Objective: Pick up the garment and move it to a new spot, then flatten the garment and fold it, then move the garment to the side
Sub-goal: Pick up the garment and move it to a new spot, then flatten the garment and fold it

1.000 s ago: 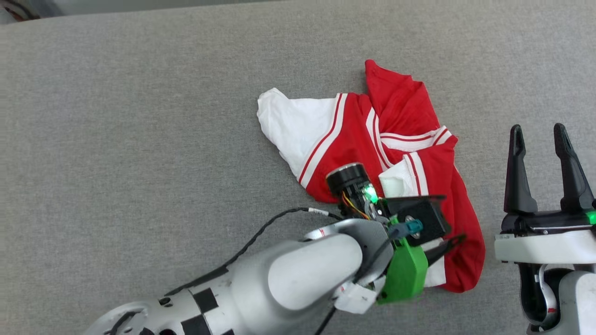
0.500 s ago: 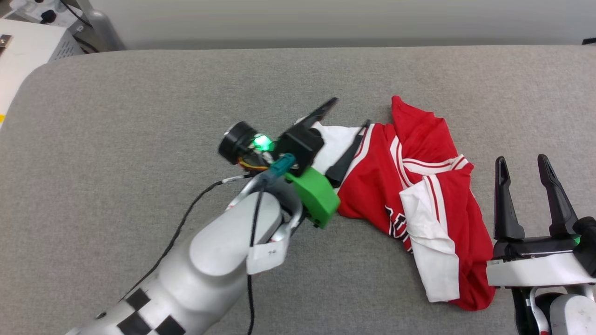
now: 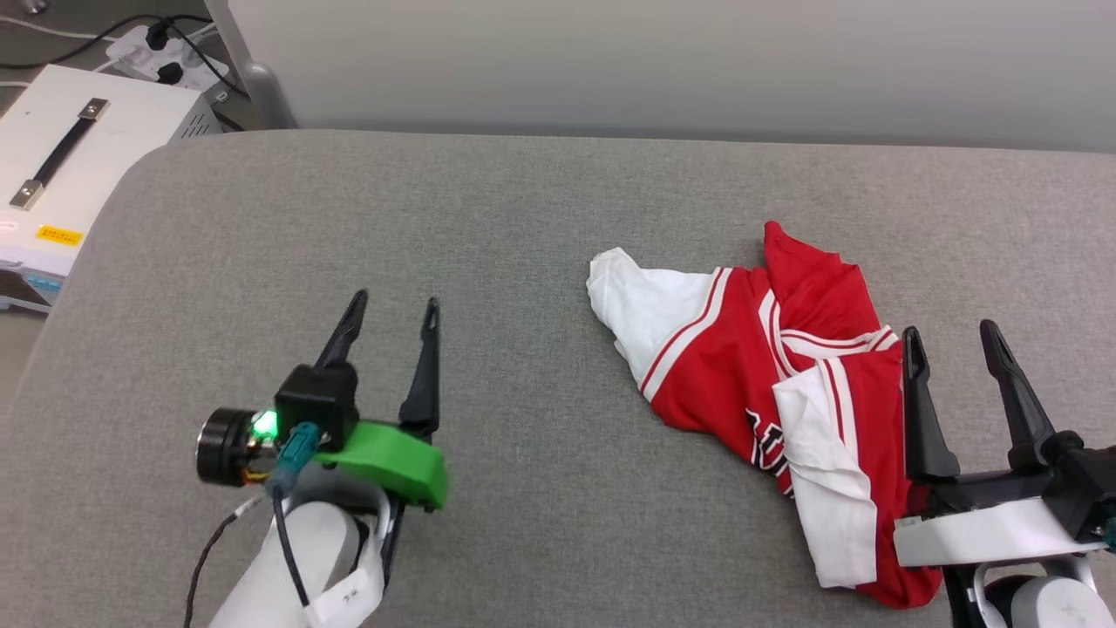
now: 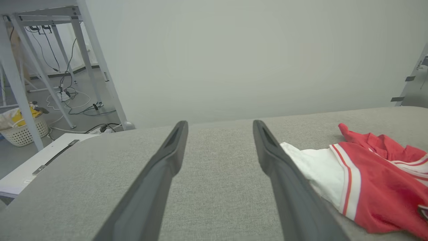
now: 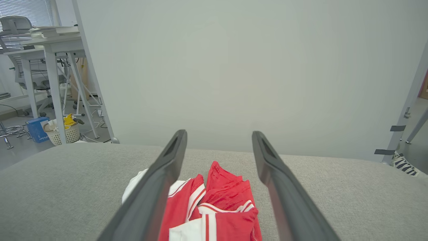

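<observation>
Shirt (image 3: 741, 384) lies crumpled on grey bench (image 3: 488, 227), red w/ white sleeves & striped trim. Part of black lettering shows near its lower fold. R gripper (image 3: 950, 328) is at shirt's right edge. In head view one finger overlaps the red cloth, but I cannot tell if it touches. Its jaws are spread wide & hold nothing. L gripper (image 3: 394, 301) is well apart from shirt, on its left side, over bare bench, jaws spread too, empty. White box (image 3: 78, 148) w/ black handle stands off the bench corner, far left of shirt.
</observation>
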